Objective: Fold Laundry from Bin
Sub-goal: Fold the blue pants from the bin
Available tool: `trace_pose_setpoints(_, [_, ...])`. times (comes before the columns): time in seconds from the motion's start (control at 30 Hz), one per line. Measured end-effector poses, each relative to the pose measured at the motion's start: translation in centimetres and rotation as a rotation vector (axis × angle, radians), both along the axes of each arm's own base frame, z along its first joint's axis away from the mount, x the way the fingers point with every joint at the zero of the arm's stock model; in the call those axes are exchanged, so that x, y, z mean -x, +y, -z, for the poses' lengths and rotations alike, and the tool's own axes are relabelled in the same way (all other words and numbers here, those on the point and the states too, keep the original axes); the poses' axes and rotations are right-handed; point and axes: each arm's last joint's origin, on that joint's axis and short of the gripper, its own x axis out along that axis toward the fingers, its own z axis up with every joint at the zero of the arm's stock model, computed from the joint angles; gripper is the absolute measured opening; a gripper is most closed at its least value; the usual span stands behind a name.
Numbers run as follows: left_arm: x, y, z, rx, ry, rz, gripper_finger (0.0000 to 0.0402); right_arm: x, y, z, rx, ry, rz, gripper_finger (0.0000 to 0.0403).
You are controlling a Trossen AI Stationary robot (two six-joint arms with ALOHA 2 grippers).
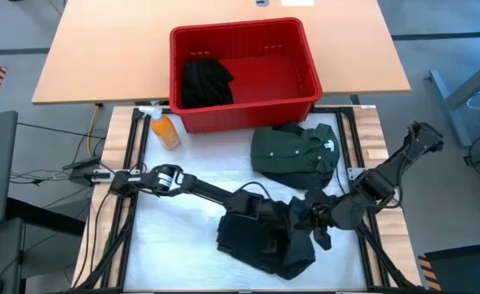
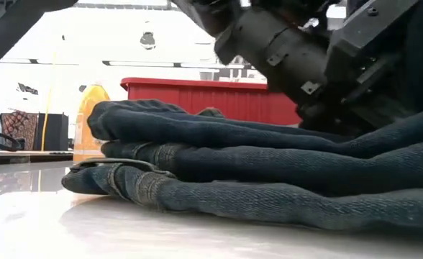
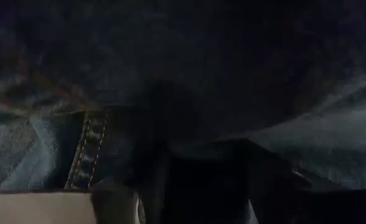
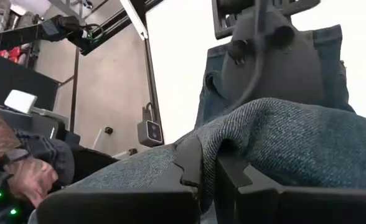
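Dark blue jeans [image 1: 260, 241], one piece of the laundry, lie folded in layers [image 2: 233, 165] on the white table cover, near the front. My right gripper [image 1: 315, 219] comes in from the right and is shut on the jeans' right part. My left gripper [image 1: 260, 214] reaches in from the left and sits low over the jeans, with denim and a stitched seam [image 3: 86, 149] filling its wrist view. A folded dark green shirt [image 1: 293, 151] lies behind the jeans. The red bin [image 1: 305, 57] at the back holds a black garment [image 1: 203, 82]. My right gripper pinches a fold of the jeans' denim [image 4: 211, 149] between its two fingers [image 4: 189, 168]. The fingers slant downward from the table's right side. The cloth bulges up over the fingers and is raised there, while the rest of the jeans lies on the table.
An orange spray bottle [image 1: 165, 129] stands left of the bin's front corner. Dark frame rails [image 1: 130, 163] run along the cover's left and right sides. Bare white cover lies left of the jeans. A person's hand [image 4: 21, 171] shows beyond the table.
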Motion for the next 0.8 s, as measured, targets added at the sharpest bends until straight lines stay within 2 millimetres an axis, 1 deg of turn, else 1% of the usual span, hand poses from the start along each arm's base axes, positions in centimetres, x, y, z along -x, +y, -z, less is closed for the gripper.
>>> trace_pose_setpoints(0.1, [0.3,0.8,-0.9,-0.078,0.086,0.033,0.0178,-0.1,-0.1,0.1,0.004,0.003,0.001,0.0034])
trace_pose_setpoints(0.2, [1.7,2.2,-3.0,-0.218,0.185,0.053,0.0178,-0.1,-0.1,0.1,0.009,0.007,0.003,0.0034])
trace_pose_setpoints(0.3, [3.4,3.7,-6.7,-0.350,0.230,0.060,0.0178,0.0,-0.2,0.2,0.020,0.020,0.004,0.0035])
trace_pose_setpoints(0.37, [4.7,4.4,-9.2,-0.396,0.244,0.051,0.0178,0.0,-0.2,0.2,0.018,0.017,0.005,0.0035])
trace_pose_setpoints(0.5, [7.5,4.9,-12.8,-0.424,0.257,0.039,0.0178,0.0,-0.2,0.2,0.014,0.021,0.009,0.0035])
trace_pose_setpoints(0.53, [8.4,5.1,-13.8,-0.426,0.253,0.033,0.0178,0.1,-0.2,0.2,0.015,0.024,0.009,0.0035])
trace_pose_setpoints(0.6, [10.5,5.7,-15.1,-0.425,0.234,0.001,0.0178,0.1,-0.1,0.2,0.012,0.024,0.007,0.0035])
trace_pose_setpoints(0.63, [11.8,6.0,-15.4,-0.420,0.211,-0.028,0.0178,0.1,-0.1,0.2,0.012,0.024,0.005,0.0034])
trace_pose_setpoints(0.7, [14.4,6.5,-14.9,-0.393,0.141,-0.106,0.0178,0.2,0.0,0.2,0.011,0.024,0.003,0.0033])
trace_pose_setpoints(0.8, [18.9,7.1,-12.7,-0.285,0.022,-0.260,0.0178,0.2,0.0,0.2,-0.007,0.031,0.014,0.0033])
